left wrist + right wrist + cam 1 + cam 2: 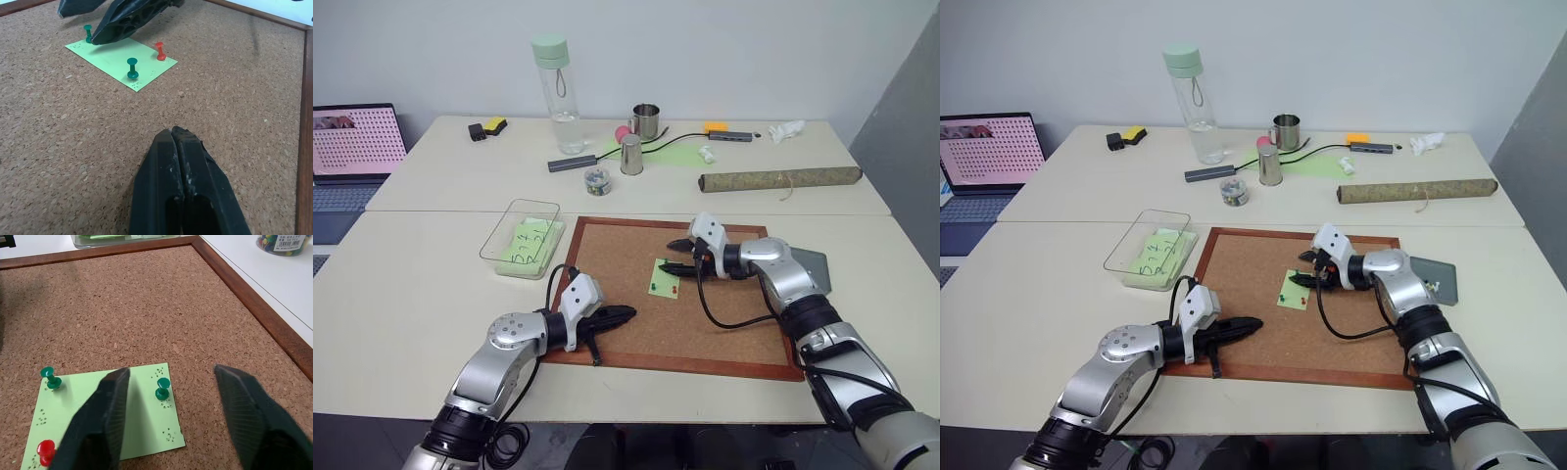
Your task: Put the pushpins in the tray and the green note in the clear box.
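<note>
**Right gripper lines up on a green pin**

Right now the note (110,418) lies flat near the middle of the cork board (636,313), fixed there by three pins: two green ones (162,388) at its corners and a red pin (45,450) at another corner. It cannot go to the clear box (521,238) until they are out, which is probably why the pins are being handled first.

The right gripper (168,411) hovers low over the note with its fingers apart, one finger over the paper and the other over bare cork, so that one green pin stands in the gap between them. That looks like a line-up for pinching this pin's head; nothing is gripped yet, and from the left wrist view I cannot tell whether a fingertip touches the paper.

The left gripper (178,147) has its fingers pressed together on nothing and rests low over the cork near the board's front edge, well apart from the note. Parked there, it stays out of the right arm's way.

The tray (1433,277) sits on the table just past the board's right edge, close behind the right arm, a short carry for each pin. The clear box stands off the board's left corner and already holds written green notes.
</note>
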Robot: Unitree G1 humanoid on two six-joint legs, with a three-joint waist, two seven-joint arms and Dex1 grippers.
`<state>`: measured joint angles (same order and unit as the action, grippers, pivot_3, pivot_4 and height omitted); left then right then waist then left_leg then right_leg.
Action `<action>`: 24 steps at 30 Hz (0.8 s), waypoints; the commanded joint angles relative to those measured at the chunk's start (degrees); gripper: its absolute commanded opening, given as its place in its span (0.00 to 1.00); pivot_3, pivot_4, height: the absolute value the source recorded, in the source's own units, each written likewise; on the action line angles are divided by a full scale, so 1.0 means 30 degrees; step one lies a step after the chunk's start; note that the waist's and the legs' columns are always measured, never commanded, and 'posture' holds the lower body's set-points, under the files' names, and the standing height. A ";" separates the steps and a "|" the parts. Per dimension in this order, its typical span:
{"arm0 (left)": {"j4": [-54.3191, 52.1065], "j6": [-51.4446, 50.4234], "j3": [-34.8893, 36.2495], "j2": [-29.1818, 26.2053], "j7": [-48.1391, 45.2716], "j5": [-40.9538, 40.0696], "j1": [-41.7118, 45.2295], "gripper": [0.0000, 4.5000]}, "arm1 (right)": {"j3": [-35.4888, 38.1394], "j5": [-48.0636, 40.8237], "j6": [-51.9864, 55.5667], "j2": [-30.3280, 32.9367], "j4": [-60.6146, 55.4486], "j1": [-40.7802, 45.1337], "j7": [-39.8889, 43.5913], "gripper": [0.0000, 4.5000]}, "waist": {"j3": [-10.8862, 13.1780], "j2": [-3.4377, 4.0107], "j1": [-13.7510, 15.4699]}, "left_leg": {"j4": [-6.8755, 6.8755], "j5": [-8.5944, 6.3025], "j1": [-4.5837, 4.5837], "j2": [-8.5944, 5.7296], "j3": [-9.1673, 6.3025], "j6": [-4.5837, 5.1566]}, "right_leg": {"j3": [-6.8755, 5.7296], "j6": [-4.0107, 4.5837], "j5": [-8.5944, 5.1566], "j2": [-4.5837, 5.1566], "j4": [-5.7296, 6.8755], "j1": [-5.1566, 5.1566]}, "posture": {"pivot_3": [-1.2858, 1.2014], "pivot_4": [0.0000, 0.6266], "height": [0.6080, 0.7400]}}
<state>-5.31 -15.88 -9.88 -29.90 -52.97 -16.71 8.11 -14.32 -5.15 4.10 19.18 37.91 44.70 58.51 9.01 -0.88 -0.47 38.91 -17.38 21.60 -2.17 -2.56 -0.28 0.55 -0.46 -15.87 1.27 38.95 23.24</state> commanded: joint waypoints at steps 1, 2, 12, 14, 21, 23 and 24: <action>0.0194 -0.0490 -0.0355 -0.0093 0.0115 0.0379 -0.0551 0.00 | 0.0422 0.0074 -0.0531 -0.0132 -0.0185 0.0404 0.0028 0.40 | 0.0000 0.0000 -0.0008 | -0.0001 0.0000 0.0000 0.0000 0.0000 0.0000 | -0.0001 0.0000 0.0000 0.0000 0.0000 0.0000 | 0.52 0.24 1.00; 0.0185 -0.0489 -0.0357 -0.0100 0.0115 0.0388 -0.0570 0.00 | 0.0430 0.0066 -0.0534 -0.0126 -0.0189 0.0393 0.0068 0.35 | 0.0000 0.0000 -0.0009 | -0.0001 0.0000 0.0000 0.0000 0.0000 0.0000 | -0.0001 0.0000 0.0000 0.0000 0.0000 0.0000 | 0.52 0.24 1.00; 0.0308 -0.0710 -0.0221 -0.0181 0.0101 0.0316 -0.0594 0.00 | 0.0132 0.0424 -0.0760 0.0052 -0.0155 0.0423 0.0580 0.01 | -0.0001 0.0001 -0.0017 | -0.0003 0.0000 -0.0001 0.0000 -0.0002 0.0001 | -0.0001 0.0000 0.0000 0.0000 0.0000 0.0000 | 0.52 0.24 1.00; 0.0320 -0.0737 -0.0201 -0.0198 0.0113 0.0332 -0.0619 0.00 | 0.0197 0.0356 -0.0642 -0.0036 -0.0316 0.0428 0.0689 0.01 | -0.0002 0.0002 -0.0017 | -0.0004 0.0000 -0.0003 0.0000 -0.0001 0.0001 | -0.0001 0.0000 0.0000 0.0000 0.0000 0.0000 | 0.52 0.24 1.00; 0.0257 -0.0811 -0.0285 -0.0320 0.0115 0.0472 -0.0824 0.00 | 0.0659 -0.0282 0.0178 -0.0193 -0.1202 0.0407 0.0922 0.01 | -0.0001 0.0002 -0.0017 | -0.0008 -0.0001 -0.0003 0.0000 -0.0002 0.0001 | -0.0001 0.0000 0.0000 0.0000 -0.0001 0.0000 | 0.52 0.24 1.00; 0.0207 -0.0865 -0.0418 -0.0339 0.0075 0.0511 -0.0940 0.00 | 0.1006 -0.0660 0.0827 -0.0234 -0.1521 0.0512 0.0831 0.01 | 0.0000 0.0003 -0.0018 | -0.0009 -0.0001 -0.0003 0.0000 -0.0003 0.0001 | -0.0001 0.0000 0.0000 0.0000 -0.0002 0.0000 | 0.52 0.24 1.00; 0.0116 -0.0890 -0.0490 -0.0315 0.0091 0.0525 -0.1012 0.00 | 0.1109 -0.0765 0.1052 -0.0226 -0.1682 0.0484 0.0779 0.01 | 0.0000 0.0004 -0.0015 | -0.0010 -0.0001 -0.0002 0.0000 -0.0003 0.0001 | -0.0001 0.0000 0.0000 0.0000 -0.0002 0.0001 | 0.52 0.24 1.00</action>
<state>-6.22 -16.78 -9.70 -30.00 -52.62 -16.66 7.25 -13.54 -4.90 6.11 18.74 36.79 44.71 60.37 9.01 -0.87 -0.51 38.88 -17.38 21.60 -2.16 -2.57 -0.28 0.55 -0.45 -15.87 1.27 38.94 23.25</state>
